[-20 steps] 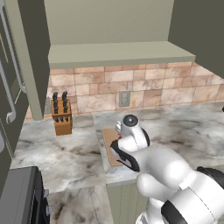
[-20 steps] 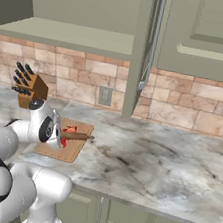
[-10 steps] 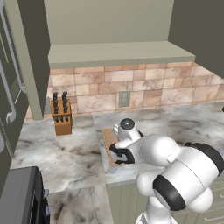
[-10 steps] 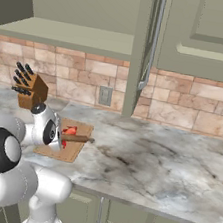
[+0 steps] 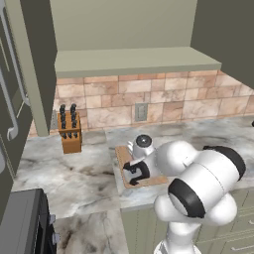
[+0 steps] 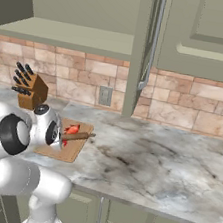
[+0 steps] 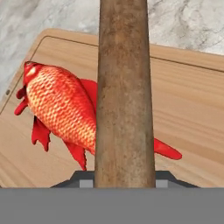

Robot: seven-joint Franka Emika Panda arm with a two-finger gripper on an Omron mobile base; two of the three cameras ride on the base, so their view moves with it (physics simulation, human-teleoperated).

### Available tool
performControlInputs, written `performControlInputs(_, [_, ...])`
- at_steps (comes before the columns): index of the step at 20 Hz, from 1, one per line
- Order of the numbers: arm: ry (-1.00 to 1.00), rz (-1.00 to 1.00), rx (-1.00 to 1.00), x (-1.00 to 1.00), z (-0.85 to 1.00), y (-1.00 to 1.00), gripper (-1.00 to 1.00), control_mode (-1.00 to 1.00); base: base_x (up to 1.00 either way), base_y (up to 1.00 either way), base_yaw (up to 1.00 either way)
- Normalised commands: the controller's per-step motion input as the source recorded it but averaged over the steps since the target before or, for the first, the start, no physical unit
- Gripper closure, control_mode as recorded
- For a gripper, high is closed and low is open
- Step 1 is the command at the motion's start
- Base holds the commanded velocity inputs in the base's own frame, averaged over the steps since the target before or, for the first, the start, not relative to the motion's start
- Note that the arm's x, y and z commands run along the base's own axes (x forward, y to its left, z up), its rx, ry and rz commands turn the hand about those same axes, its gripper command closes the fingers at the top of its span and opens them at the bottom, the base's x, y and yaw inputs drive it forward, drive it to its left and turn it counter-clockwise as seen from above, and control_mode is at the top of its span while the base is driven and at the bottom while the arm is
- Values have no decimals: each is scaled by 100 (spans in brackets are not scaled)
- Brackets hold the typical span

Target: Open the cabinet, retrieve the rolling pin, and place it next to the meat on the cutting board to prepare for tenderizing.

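My gripper (image 7: 124, 178) is shut on the brown wooden rolling pin (image 7: 124, 87), which runs straight away from the hand. The pin crosses above the right side of the red-orange meat (image 7: 61, 111), which lies on the tan cutting board (image 7: 188, 113). From the right base view, the rolling pin (image 6: 78, 136) sticks out rightward from the gripper (image 6: 61, 137), low over the meat (image 6: 71, 129) and the cutting board (image 6: 71, 151). Whether the pin touches the board I cannot tell. The cabinet (image 6: 83, 8) stands open, its pale inside showing. In the left base view, the gripper (image 5: 134, 171) is above the cutting board (image 5: 122, 155).
A knife block (image 5: 69, 131) stands on the marble counter left of the board, also the knife block (image 6: 31, 89). The open cabinet door (image 6: 143, 47) with its steel handle hangs above the counter's middle. A dark appliance (image 5: 22, 223) sits low at the left.
The arm's big white links have swung nearer to the cameras and higher. The hand with the rolling pin has stayed low over the board.
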Motion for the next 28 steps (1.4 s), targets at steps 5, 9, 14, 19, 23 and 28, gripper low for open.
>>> performControlInputs(5, [3,1,4,-3,-18,3,-100,-100,0,0,0])
performControlInputs(9, [-6,0,0,-23,13,7,-100,-100,0,0,0])
performControlInputs(14, [-16,0,-1,-24,35,13,-100,-100,0,0,0])
performControlInputs(19, [-13,0,-3,-3,47,3,-100,-100,0,0,0])
performControlInputs(23, [-9,0,-4,0,43,0,-100,-100,0,0,0])
performControlInputs(28, [-4,0,-2,-4,29,0,-100,-100,0,0,0])
